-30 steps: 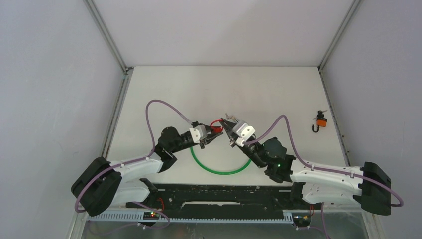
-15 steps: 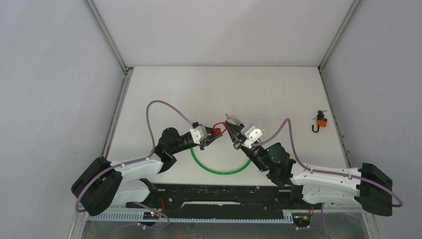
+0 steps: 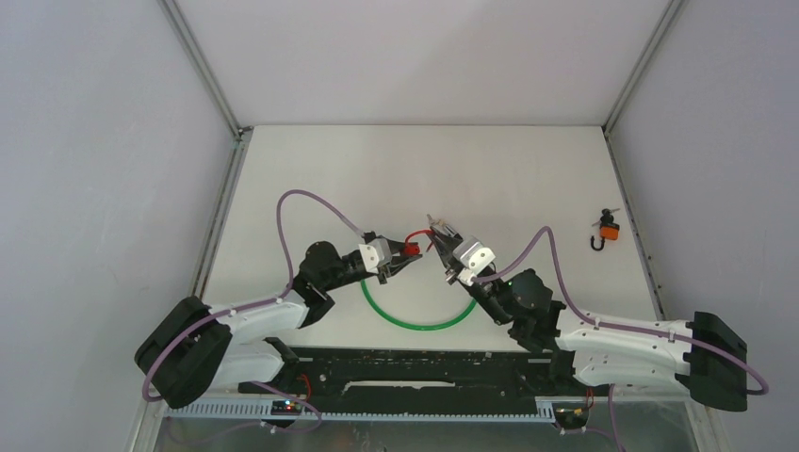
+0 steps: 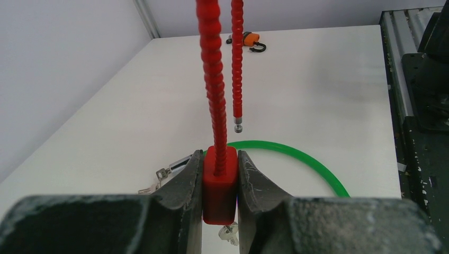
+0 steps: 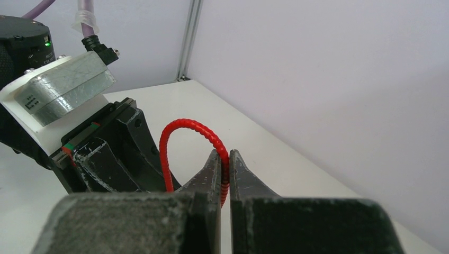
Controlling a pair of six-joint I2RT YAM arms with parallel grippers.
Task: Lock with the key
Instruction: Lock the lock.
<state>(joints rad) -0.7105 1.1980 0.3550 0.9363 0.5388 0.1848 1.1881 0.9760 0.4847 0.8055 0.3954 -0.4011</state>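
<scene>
My left gripper (image 3: 407, 256) is shut on the red lock body (image 4: 219, 182) of a cable lock, held above the table. Its ribbed red cable (image 4: 213, 79) rises from the body and loops over. The cable's free metal tip (image 4: 239, 127) hangs loose beside the body, outside it. A silver key (image 4: 229, 233) shows under the body, and more keys (image 4: 164, 173) show to the left of the fingers. My right gripper (image 5: 225, 169) is shut on the red cable (image 5: 190, 127) near the loop's top, facing the left gripper (image 5: 106, 153). In the top view it (image 3: 436, 237) meets the lock (image 3: 412, 249).
A green ring (image 3: 415, 325) lies on the white table under both grippers; it also shows in the left wrist view (image 4: 312, 161). A small orange padlock (image 3: 608, 231) lies at the right edge of the table. Grey walls enclose the table on three sides.
My right wrist has shifted a little right and toward the near edge, with its fingers staying on the cable. The left arm and the lock have barely moved.
</scene>
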